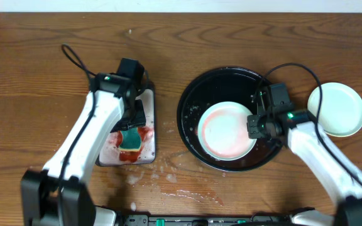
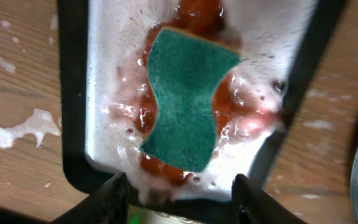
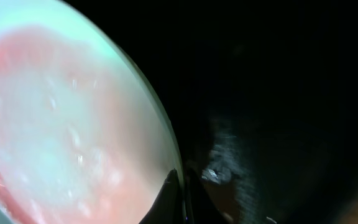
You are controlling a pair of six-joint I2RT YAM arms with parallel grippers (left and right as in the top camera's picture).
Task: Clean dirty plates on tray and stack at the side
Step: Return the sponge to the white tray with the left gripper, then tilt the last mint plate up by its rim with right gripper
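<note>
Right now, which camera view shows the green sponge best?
The left wrist view: the green sponge sits large and whole mid-frame, lying in red, foamy water on the silver tray. Overhead shows just a small teal patch of it. The right wrist view shows none of it.

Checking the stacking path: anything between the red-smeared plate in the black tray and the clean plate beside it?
Only the round black tray's raised rim, the right gripper on the smeared plate's edge, and its black cable.

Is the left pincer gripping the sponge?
No, the sponge lies flat in the soapy silver tray, and the left pincer is open with its fingers clear of it.
</note>
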